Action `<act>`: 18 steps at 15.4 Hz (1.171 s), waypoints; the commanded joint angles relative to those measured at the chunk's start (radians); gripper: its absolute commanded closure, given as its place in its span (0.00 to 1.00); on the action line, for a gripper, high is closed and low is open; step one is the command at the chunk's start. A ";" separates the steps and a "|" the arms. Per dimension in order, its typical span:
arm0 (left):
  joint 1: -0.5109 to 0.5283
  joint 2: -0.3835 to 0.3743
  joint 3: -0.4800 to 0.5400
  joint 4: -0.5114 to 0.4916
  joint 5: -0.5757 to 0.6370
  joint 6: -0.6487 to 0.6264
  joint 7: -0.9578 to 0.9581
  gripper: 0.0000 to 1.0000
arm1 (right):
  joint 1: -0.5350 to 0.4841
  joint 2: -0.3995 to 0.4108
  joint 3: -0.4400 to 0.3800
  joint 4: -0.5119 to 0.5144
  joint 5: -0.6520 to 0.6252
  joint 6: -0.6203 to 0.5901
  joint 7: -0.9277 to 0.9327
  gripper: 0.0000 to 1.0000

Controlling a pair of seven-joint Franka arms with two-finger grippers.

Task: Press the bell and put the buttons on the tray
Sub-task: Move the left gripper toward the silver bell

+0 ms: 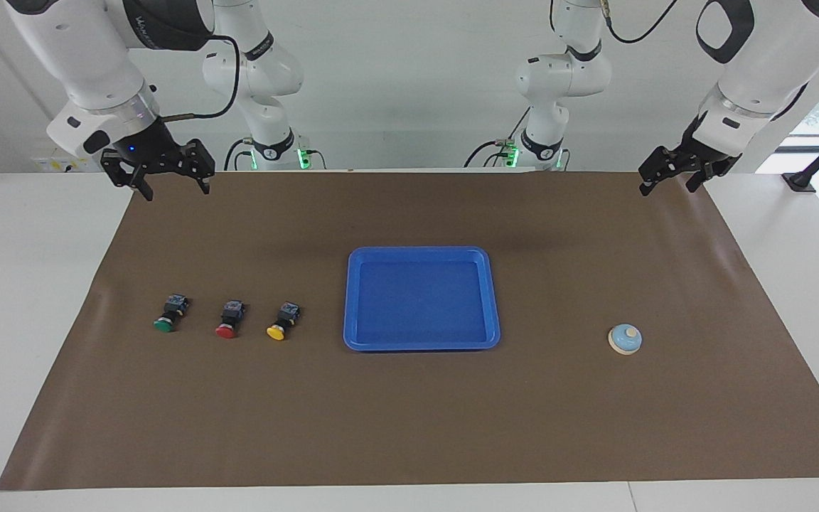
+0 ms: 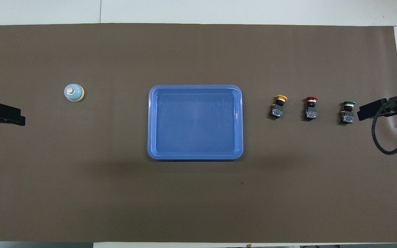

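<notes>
The blue tray [image 1: 421,346] [image 2: 195,156] lies in the middle of the brown mat with nothing in it. Three buttons lie in a row toward the right arm's end: yellow [image 1: 283,321] [image 2: 278,106] closest to the tray, then red [image 1: 230,318] [image 2: 311,107], then green [image 1: 171,313] [image 2: 347,112]. The light-blue bell [image 1: 625,338] [image 2: 73,92] stands alone toward the left arm's end. My right gripper [image 1: 175,192] [image 2: 362,113] hangs open above the middle of the mat's right edge, holding nothing. My left gripper [image 1: 667,188] [image 2: 19,119] hangs open over the middle of the mat's left edge, holding nothing.
The brown mat [image 1: 409,427] covers most of the white table [image 1: 18,299]. A black cable [image 2: 388,148] loops down from the right wrist. A black stand [image 1: 804,178] sits on the table at the left arm's end.
</notes>
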 commanded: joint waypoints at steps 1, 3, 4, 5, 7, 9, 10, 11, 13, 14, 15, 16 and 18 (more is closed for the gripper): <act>0.003 -0.013 0.001 -0.017 -0.008 -0.001 0.005 0.00 | -0.015 -0.020 0.005 -0.019 0.024 -0.009 -0.017 0.00; -0.005 -0.012 -0.001 -0.014 -0.008 0.004 -0.003 0.00 | -0.015 -0.020 0.003 -0.019 0.024 -0.009 -0.017 0.00; -0.006 -0.013 -0.001 -0.015 -0.008 -0.004 -0.004 0.00 | -0.014 -0.020 0.003 -0.019 0.024 -0.009 -0.017 0.00; -0.008 -0.012 -0.001 -0.015 -0.008 0.005 -0.004 0.00 | -0.014 -0.020 0.003 -0.019 0.024 -0.009 -0.017 0.00; -0.006 -0.009 0.001 -0.015 -0.008 0.042 -0.010 0.00 | -0.014 -0.020 0.005 -0.019 0.024 -0.009 -0.017 0.00; -0.005 -0.013 -0.001 -0.074 -0.006 0.199 0.000 0.48 | -0.014 -0.020 0.005 -0.019 0.024 -0.009 -0.017 0.00; -0.003 0.002 -0.001 -0.076 -0.006 0.209 0.000 0.86 | -0.014 -0.020 0.003 -0.019 0.024 -0.009 -0.017 0.00; -0.002 0.032 0.001 -0.078 -0.008 0.223 -0.012 1.00 | -0.015 -0.020 0.005 -0.019 0.024 -0.009 -0.017 0.00; 0.003 0.095 -0.003 -0.086 -0.006 0.302 -0.023 1.00 | -0.014 -0.020 0.003 -0.019 0.024 -0.009 -0.017 0.00; -0.002 0.158 -0.003 -0.078 -0.008 0.344 -0.021 1.00 | -0.015 -0.020 0.003 -0.019 0.024 -0.009 -0.017 0.00; -0.006 0.216 -0.001 -0.069 -0.006 0.391 -0.023 1.00 | -0.014 -0.020 0.003 -0.019 0.024 -0.009 -0.017 0.00; -0.006 0.262 -0.001 -0.064 -0.006 0.455 -0.021 1.00 | -0.015 -0.020 0.003 -0.019 0.024 -0.009 -0.017 0.00; -0.006 0.348 -0.003 -0.053 -0.006 0.555 -0.020 1.00 | -0.014 -0.020 0.005 -0.019 0.024 -0.009 -0.017 0.00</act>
